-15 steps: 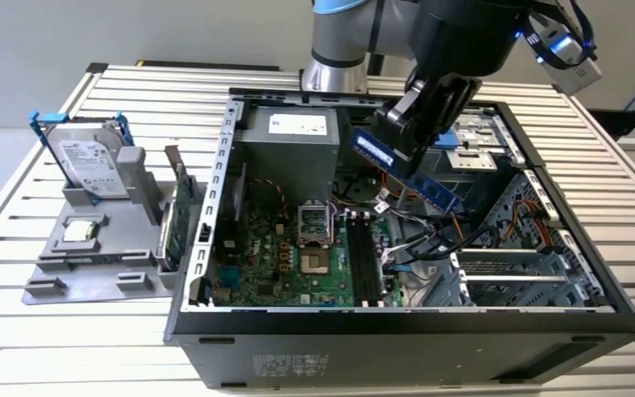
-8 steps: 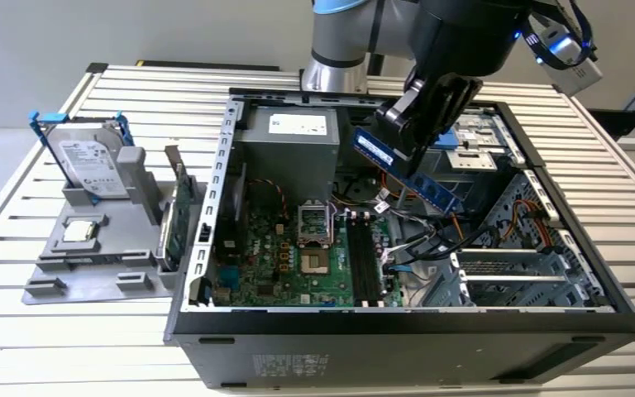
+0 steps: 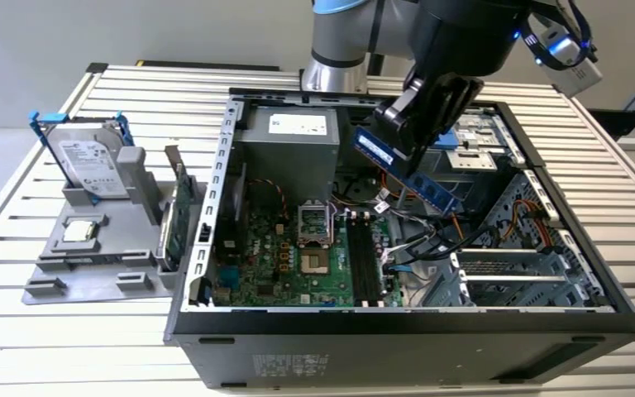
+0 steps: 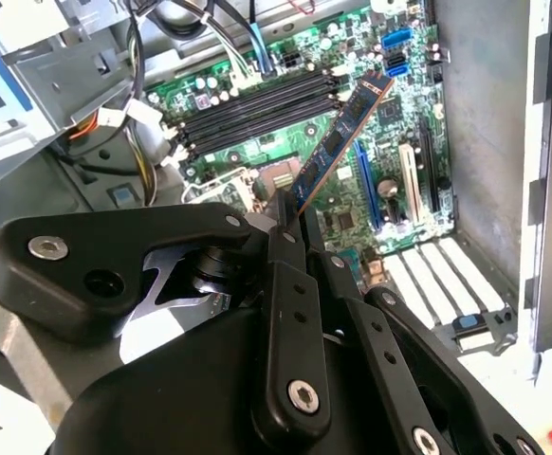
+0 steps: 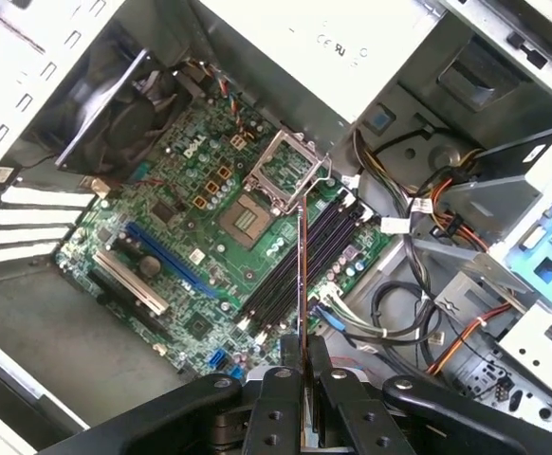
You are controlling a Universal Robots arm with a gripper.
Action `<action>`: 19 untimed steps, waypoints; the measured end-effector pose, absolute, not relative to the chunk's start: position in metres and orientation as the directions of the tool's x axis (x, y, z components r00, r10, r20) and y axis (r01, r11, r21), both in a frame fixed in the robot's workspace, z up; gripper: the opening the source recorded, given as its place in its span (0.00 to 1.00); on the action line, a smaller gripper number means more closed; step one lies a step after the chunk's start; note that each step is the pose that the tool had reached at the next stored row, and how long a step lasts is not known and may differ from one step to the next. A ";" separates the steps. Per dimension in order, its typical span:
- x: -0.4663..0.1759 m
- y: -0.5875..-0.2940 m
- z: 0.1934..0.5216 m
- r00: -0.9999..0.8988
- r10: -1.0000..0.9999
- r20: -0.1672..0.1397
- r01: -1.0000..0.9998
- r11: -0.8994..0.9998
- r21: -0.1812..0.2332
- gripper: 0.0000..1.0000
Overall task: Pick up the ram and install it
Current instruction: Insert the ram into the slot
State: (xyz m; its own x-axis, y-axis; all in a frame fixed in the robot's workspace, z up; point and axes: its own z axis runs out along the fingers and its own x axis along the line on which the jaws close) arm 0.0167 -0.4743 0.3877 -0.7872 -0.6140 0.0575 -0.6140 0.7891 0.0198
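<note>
At the nine o'clock side of the exterior view, on the slatted tabletop (image 3: 31, 331), a gray holder (image 3: 102, 265) carried a silver hard drive (image 3: 88, 161) standing on edge in a blue bracket. A small square chip (image 3: 83, 232) lay flat at the drive's six o'clock, and a green expansion card (image 3: 185, 198) stood upright along the holder's three o'clock edge. Just beside the card, toward three o'clock, the open computer case (image 3: 406, 331) lay on its side. Its motherboard (image 3: 295, 256) faced up, and the dark memory slots (image 3: 367, 265) ran from twelve to six o'clock. Above these, toward their one o'clock, the claw (image 3: 403, 136) was clamped on the ram (image 3: 439, 194). The ram hung tilted in the air, clear of the board, one end pointing to five o'clock. In the second wrist view the fingers (image 4: 290, 303) pinched the ram (image 4: 342, 142) near its middle, and its far end reached out past the memory slots (image 4: 257, 104). In the first wrist view the ram (image 5: 301, 275) showed edge-on in front of the memory slots (image 5: 274, 289).
</note>
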 end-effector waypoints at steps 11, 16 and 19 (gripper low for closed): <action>0.017 -0.474 0.388 -0.834 -0.549 0.057 -0.549 0.836 0.020 0.00; 0.017 -0.474 0.388 -0.847 -0.529 0.057 -0.529 0.849 0.020 0.00; 0.017 -0.474 0.388 -0.853 -0.518 0.057 -0.518 0.855 0.020 0.00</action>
State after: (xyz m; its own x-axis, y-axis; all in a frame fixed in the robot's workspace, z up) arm 0.0167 -0.4743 0.3876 -0.8535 -0.5180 0.0574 -0.5177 0.8553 0.0199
